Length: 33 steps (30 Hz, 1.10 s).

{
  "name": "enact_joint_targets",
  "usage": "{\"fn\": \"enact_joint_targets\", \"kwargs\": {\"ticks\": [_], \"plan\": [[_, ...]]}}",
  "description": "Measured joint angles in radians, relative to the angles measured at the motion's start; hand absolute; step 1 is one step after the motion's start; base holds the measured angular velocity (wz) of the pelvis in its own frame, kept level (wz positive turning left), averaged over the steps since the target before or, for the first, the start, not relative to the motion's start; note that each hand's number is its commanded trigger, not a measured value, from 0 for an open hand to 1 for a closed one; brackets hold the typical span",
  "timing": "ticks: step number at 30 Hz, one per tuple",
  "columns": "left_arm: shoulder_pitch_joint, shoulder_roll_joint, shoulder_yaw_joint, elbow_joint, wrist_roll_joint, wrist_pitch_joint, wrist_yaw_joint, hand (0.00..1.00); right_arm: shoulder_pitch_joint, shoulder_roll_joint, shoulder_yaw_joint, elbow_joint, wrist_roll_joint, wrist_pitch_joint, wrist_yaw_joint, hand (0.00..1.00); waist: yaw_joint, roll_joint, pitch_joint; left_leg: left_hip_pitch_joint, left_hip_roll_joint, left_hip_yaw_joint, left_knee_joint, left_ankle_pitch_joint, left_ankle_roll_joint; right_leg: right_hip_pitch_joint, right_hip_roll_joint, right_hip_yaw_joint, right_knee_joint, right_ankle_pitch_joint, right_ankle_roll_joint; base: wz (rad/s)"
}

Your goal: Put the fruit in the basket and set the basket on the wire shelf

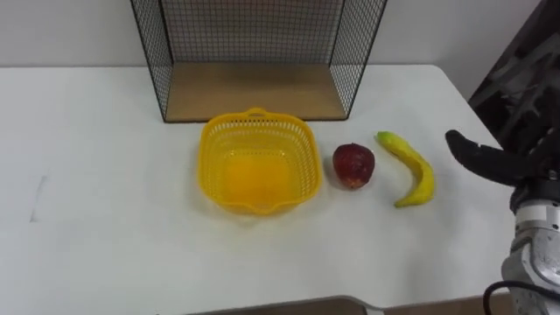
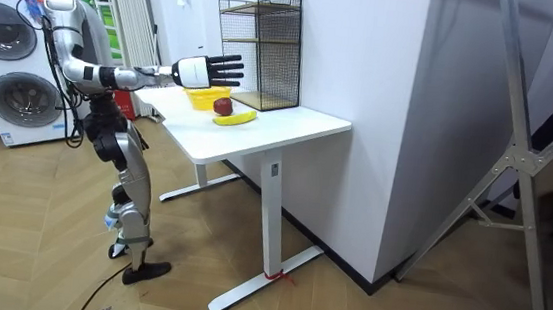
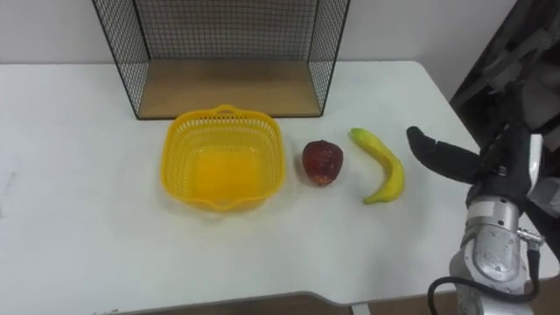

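An empty yellow mesh basket (image 1: 213,162) sits mid-table in front of the black wire shelf (image 1: 254,44), which has a wooden floor. Just right of the basket lies a dark red apple (image 1: 353,164), and right of that a curved yellow banana (image 1: 411,168). My right hand (image 1: 488,162) hovers to the right of the banana, near the table's right edge, open with its fingers straight and holding nothing. In the room view the right hand (image 2: 209,69) reaches out above the fruit, clear of the table top.
The white table (image 1: 105,175) is bare to the left of the basket and along the front. In the room view I stand at the table's long side, with washing machines (image 2: 8,71) behind me and a metal frame (image 2: 518,146) at the right.
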<state>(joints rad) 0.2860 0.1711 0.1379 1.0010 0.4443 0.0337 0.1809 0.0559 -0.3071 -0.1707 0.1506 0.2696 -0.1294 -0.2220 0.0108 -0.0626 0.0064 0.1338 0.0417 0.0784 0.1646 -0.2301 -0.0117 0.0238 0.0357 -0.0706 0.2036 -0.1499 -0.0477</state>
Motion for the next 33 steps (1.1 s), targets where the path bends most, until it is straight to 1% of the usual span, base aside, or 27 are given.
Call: {"fn": "enact_joint_targets", "kwargs": {"ticks": [5,7,9,11,13,17,20,21,22,24,26,30,32,33], "plan": [[-0.006,0.003,-0.010,0.000,0.001,0.000,-0.027,0.00,-0.018,-0.002,0.024,0.002,-0.037,0.000,0.045,0.00,0.000,0.001,0.0008,-0.002,0.000,-0.001,0.000,0.000,0.000,0.001,-0.002,-0.012,-0.001,0.000,0.000,0.02],[-0.011,0.004,-0.019,0.003,0.001,0.000,-0.039,0.00,-0.032,-0.007,0.033,0.002,-0.050,0.000,0.067,0.00,0.001,0.001,0.0008,-0.002,0.000,-0.001,0.000,0.000,0.000,0.001,-0.001,-0.012,-0.001,0.000,0.000,0.00],[-0.014,0.004,-0.027,0.003,0.002,0.000,-0.047,0.00,-0.049,-0.020,0.040,0.002,-0.080,0.000,0.098,0.00,0.002,-0.002,0.0007,-0.002,0.000,-0.001,0.000,0.000,0.000,0.001,-0.001,-0.012,-0.001,0.000,0.000,0.00],[-0.014,0.004,-0.025,0.003,0.002,0.000,-0.060,0.00,-0.058,-0.025,0.040,0.002,-0.109,0.000,0.115,0.00,0.005,-0.005,0.0003,-0.002,0.000,-0.001,0.000,0.000,0.000,0.001,-0.001,-0.012,-0.001,0.000,0.000,0.00],[-0.013,0.005,-0.025,0.003,0.002,0.002,-0.067,0.00,-0.059,-0.035,0.040,0.002,-0.133,0.001,0.133,0.00,0.015,-0.007,0.0011,-0.002,0.000,-0.001,0.000,0.000,0.000,0.001,-0.001,-0.012,-0.001,0.000,0.000,0.00],[-0.013,0.006,-0.025,0.003,0.002,0.003,-0.067,0.00,-0.059,-0.040,0.040,0.003,-0.157,0.004,0.148,0.00,0.021,-0.011,0.0011,-0.002,0.000,-0.002,0.000,0.000,0.000,0.001,-0.002,-0.013,-0.001,0.000,0.000,0.00],[-0.013,0.006,-0.025,0.003,0.002,0.004,-0.067,0.00,-0.059,-0.040,0.041,0.009,-0.160,0.023,0.161,0.00,0.026,-0.017,0.0017,-0.004,0.000,-0.007,0.000,0.000,0.000,0.000,-0.002,-0.013,-0.001,0.000,0.000,0.02],[-0.013,0.006,-0.025,0.003,0.002,0.005,-0.066,0.00,-0.059,-0.040,0.041,0.017,-0.161,0.023,0.170,0.00,0.025,-0.021,0.0024,-0.004,0.000,-0.008,0.000,0.000,0.000,-0.001,-0.002,-0.012,-0.001,0.000,0.000,0.04],[-0.015,0.006,-0.025,0.003,0.002,0.005,-0.066,0.00,-0.063,-0.040,0.042,0.030,-0.161,0.024,0.180,0.00,0.027,-0.023,0.0020,-0.005,0.000,-0.009,0.000,0.000,0.000,-0.001,-0.002,-0.014,-0.001,0.000,0.000,0.00],[-0.014,0.007,-0.027,0.004,0.002,0.007,-0.066,0.00,-0.078,-0.040,0.057,0.033,-0.161,0.041,0.181,0.00,0.027,-0.025,0.0012,-0.008,0.000,-0.009,0.000,0.000,0.000,-0.004,-0.002,-0.013,-0.001,0.000,-0.001,0.00],[-0.015,0.010,-0.040,0.004,0.002,0.011,-0.067,0.00,-0.088,-0.040,0.073,0.033,-0.161,0.043,0.183,0.00,0.026,-0.025,0.0008,-0.008,0.001,-0.010,0.000,0.000,0.000,-0.004,-0.001,-0.013,-0.001,0.001,-0.001,0.00],[-0.021,0.011,-0.045,0.004,0.003,0.011,-0.077,0.00,-0.099,-0.040,0.110,0.033,-0.155,0.044,0.197,0.00,0.040,-0.028,-0.0013,-0.008,0.001,-0.012,0.002,0.000,0.000,-0.003,-0.002,-0.017,-0.001,0.001,-0.002,0.00],[-0.023,0.011,-0.045,0.003,0.003,0.012,-0.077,0.00,-0.099,-0.040,0.116,0.033,-0.155,0.049,0.220,0.00,0.048,-0.028,-0.0014,-0.009,0.001,-0.013,0.002,0.000,0.000,-0.003,-0.002,-0.021,-0.001,0.001,-0.002,0.02],[-0.023,0.011,-0.045,0.003,0.003,0.015,-0.077,0.00,-0.100,-0.040,0.119,0.033,-0.155,0.057,0.229,0.00,0.049,-0.027,-0.0015,-0.009,0.001,-0.015,0.002,0.000,0.000,-0.002,-0.003,-0.023,-0.001,0.001,-0.002,0.06]]}}
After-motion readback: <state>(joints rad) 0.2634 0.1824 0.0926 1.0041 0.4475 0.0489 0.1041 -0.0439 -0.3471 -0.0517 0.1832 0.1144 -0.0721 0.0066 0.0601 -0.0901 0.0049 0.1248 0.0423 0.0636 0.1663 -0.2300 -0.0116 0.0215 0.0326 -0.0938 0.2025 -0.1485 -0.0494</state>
